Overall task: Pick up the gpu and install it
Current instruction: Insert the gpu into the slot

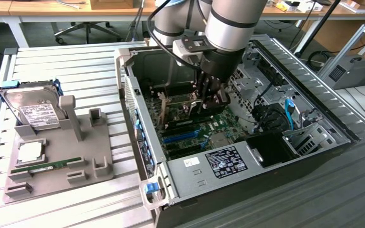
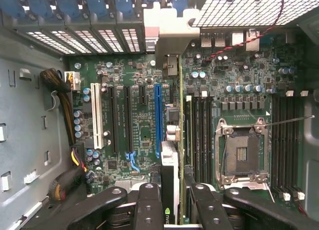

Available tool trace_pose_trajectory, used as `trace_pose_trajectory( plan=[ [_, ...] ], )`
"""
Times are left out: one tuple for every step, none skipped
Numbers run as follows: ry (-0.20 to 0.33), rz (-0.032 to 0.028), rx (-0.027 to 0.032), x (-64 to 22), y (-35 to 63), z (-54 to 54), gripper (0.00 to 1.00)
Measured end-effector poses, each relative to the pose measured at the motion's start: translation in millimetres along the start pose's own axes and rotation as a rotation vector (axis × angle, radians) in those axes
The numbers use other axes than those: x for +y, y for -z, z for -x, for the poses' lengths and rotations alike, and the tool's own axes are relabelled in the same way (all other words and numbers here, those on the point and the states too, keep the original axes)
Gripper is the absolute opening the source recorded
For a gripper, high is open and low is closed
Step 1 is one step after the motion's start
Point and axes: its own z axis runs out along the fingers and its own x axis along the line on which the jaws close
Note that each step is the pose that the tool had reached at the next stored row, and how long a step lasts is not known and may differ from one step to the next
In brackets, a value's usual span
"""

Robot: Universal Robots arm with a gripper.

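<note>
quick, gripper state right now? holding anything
gripper: closed on the gpu, which it holds edge-on inside the computer case.

Soft, even overhead light fills the exterior view. The slatted surface (image 1: 74, 61) reads pale and bright, and the arm (image 1: 233, 23) at 12 o'clock carries a mild sheen. The inside of the computer case (image 1: 130, 90) sits in shadow. In the wrist view the motherboard (image 2: 139, 135) is evenly lit, while the end effector (image 2: 174, 190) is dark at 6 o'clock.
</note>
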Motion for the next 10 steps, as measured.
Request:
trace_pose_trajectory(
  plan=[
    [0.000, 0.0001, 0.0001, 0.0, 0.1, -1.0, 0.27],
    [0.000, 0.0001, 0.0000, -0.1, 0.1, -2.5, 0.27],
    [0.000, 0.0000, 0.0001, -0.1, 0.2, -3.9, 0.27],
    [0.000, 0.0001, 0.0001, -0.1, 0.2, -5.4, 0.27],
    [0.000, 0.0001, 0.0001, -0.2, 0.3, -7.1, 0.27],
    [0.000, 0.0001, 0.0000, -0.3, 0.3, -8.6, 0.27],
    [0.000, 0.0001, 0.0000, -0.3, 0.3, -9.7, 0.27],
    [0.000, 0.0001, 0.0001, -0.2, 0.3, -10.3, 0.27],
    [0.000, 0.0000, 0.0000, -0.3, 0.3, -10.3, 0.27],
    [0.000, 0.0000, -0.0002, -0.3, 0.3, -10.3, 0.27]
  ],
)
